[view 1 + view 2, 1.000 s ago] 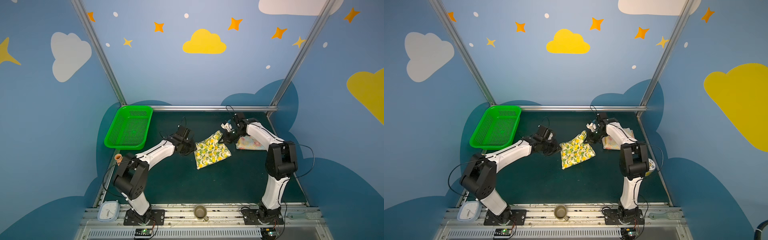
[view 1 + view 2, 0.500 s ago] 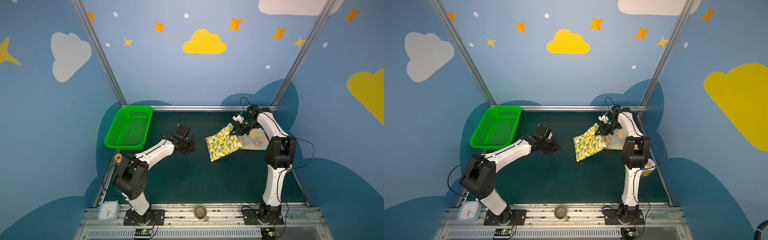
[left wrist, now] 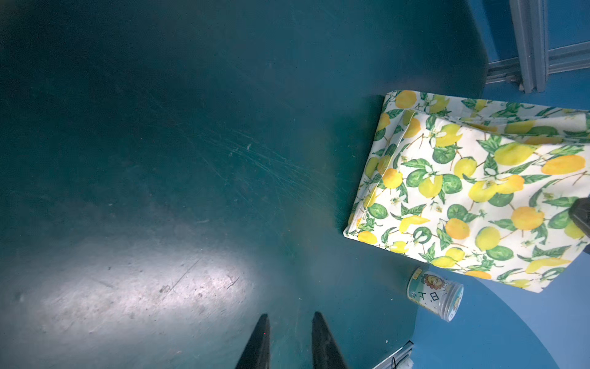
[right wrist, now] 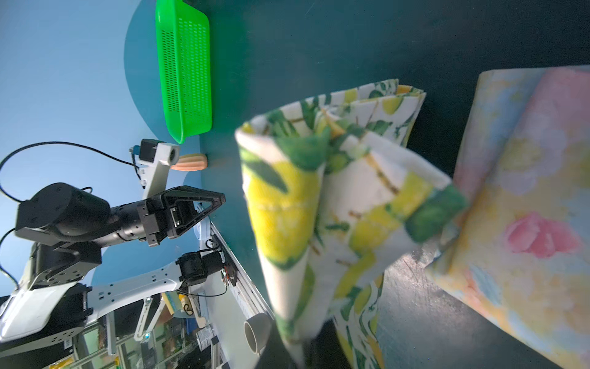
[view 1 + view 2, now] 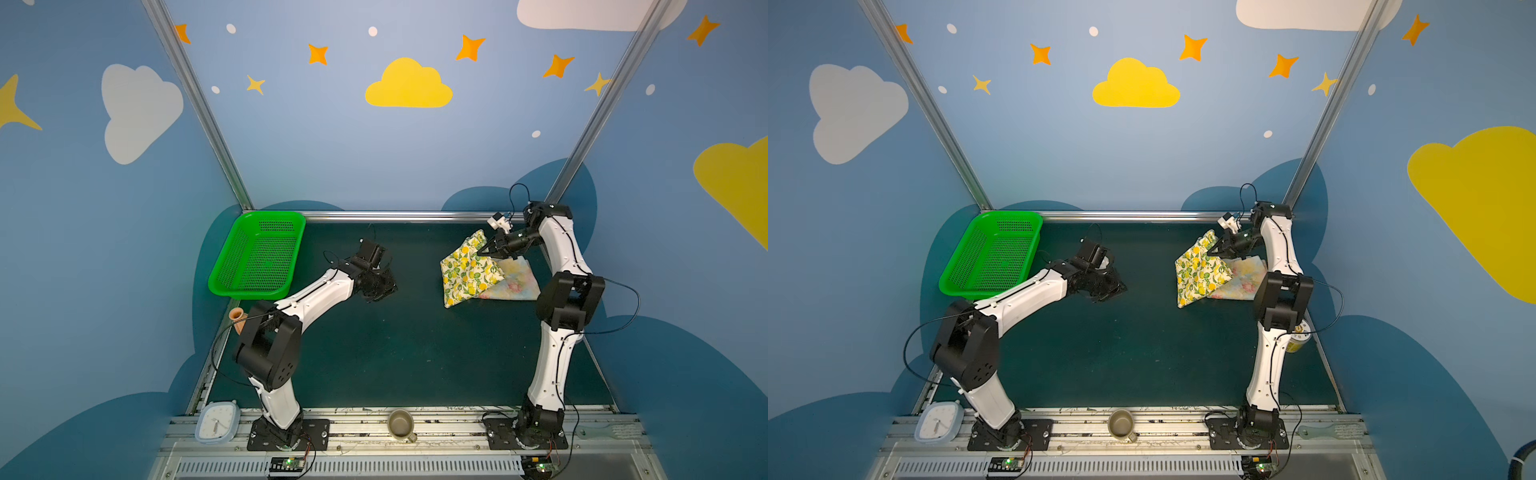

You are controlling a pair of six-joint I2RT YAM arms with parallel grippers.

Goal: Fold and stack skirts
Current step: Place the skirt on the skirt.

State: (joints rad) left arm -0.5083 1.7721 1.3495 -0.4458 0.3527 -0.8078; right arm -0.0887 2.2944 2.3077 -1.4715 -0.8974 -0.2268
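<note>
The folded lemon-print skirt point(image 5: 467, 272) point(image 5: 1198, 274) hangs tilted at the back right, its raised far corner pinched in my right gripper point(image 5: 483, 252) point(image 5: 1211, 252), which is shut on it. Its right edge overlaps the pale floral skirt point(image 5: 517, 282) point(image 5: 1241, 284), which lies flat on the mat. In the right wrist view the lemon skirt point(image 4: 319, 198) drapes from the gripper point(image 4: 295, 353) beside the floral skirt point(image 4: 526, 207). My left gripper point(image 5: 384, 286) point(image 5: 1115, 286) point(image 3: 291, 316) hovers mid-table, narrowly open and empty, well left of the lemon skirt point(image 3: 472, 191).
A green mesh basket point(image 5: 257, 253) stands at the back left. A small orange vase point(image 5: 237, 318) and a clock point(image 5: 217, 420) sit at the left edge, a cup point(image 5: 401, 422) on the front rail, and a printed jar point(image 5: 1298, 336) point(image 3: 435, 295) by the right arm.
My right gripper has carried the lemon skirt from mid-table rightwards and back, onto the floral skirt's edge. The left gripper, then at the skirt's left edge, now stands apart from it.
</note>
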